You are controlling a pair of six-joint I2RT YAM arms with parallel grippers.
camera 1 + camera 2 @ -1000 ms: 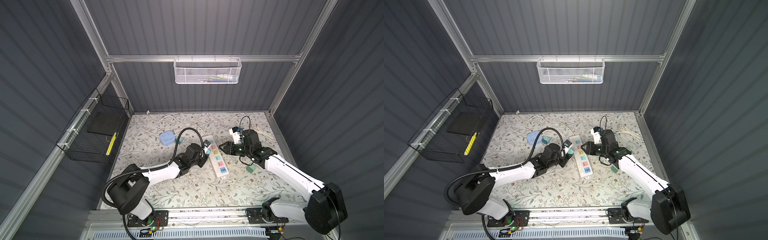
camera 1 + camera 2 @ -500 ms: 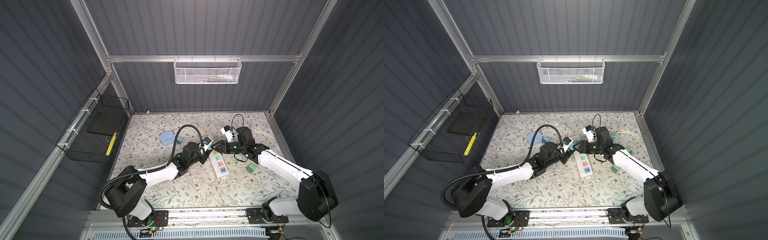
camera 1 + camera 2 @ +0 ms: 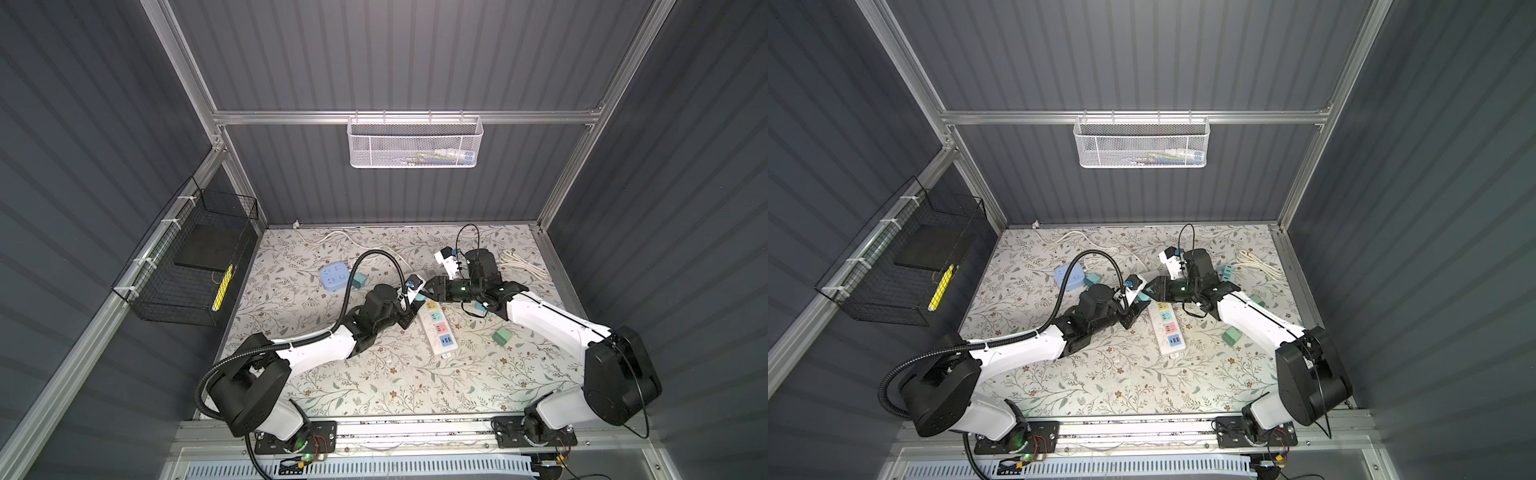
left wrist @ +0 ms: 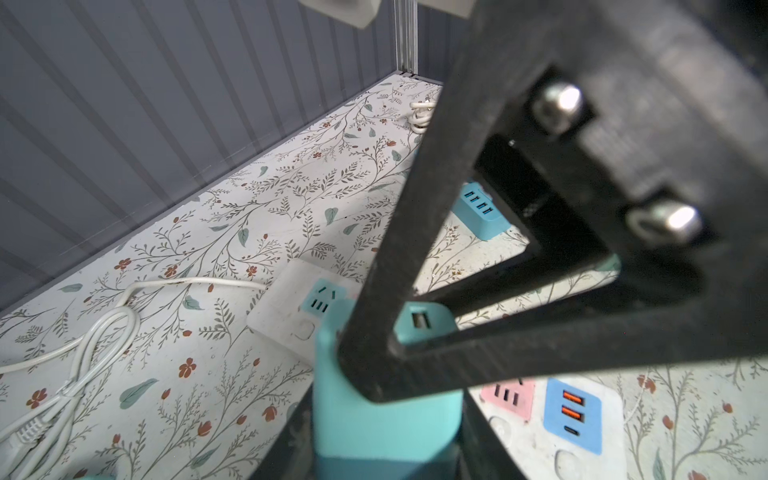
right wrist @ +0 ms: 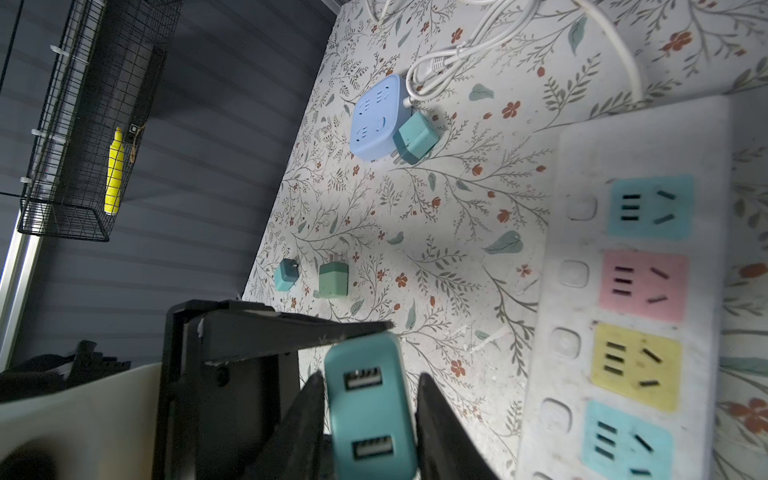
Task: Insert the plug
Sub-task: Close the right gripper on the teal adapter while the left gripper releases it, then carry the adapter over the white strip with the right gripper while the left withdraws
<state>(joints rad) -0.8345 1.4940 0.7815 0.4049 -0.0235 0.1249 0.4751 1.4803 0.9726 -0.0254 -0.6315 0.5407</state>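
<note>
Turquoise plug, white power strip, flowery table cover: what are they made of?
The plug looks like moulded plastic, smooth satin turquoise, with rounded corners and a soft sheen. The power strip is probably hard white plastic, matte and visibly scuffed, with pastel socket panels. The table cover is a printed sheet, perhaps vinyl or paper. It lies flat with no weave visible, so that is uncertain.

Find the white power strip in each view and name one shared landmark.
In a top view: power strip just below centre.
In a top view: power strip just below centre.
Left wrist: power strip behind the teal plug.
Right wrist: power strip beside the teal plug.
Shared landmark: the teal plug.
</note>
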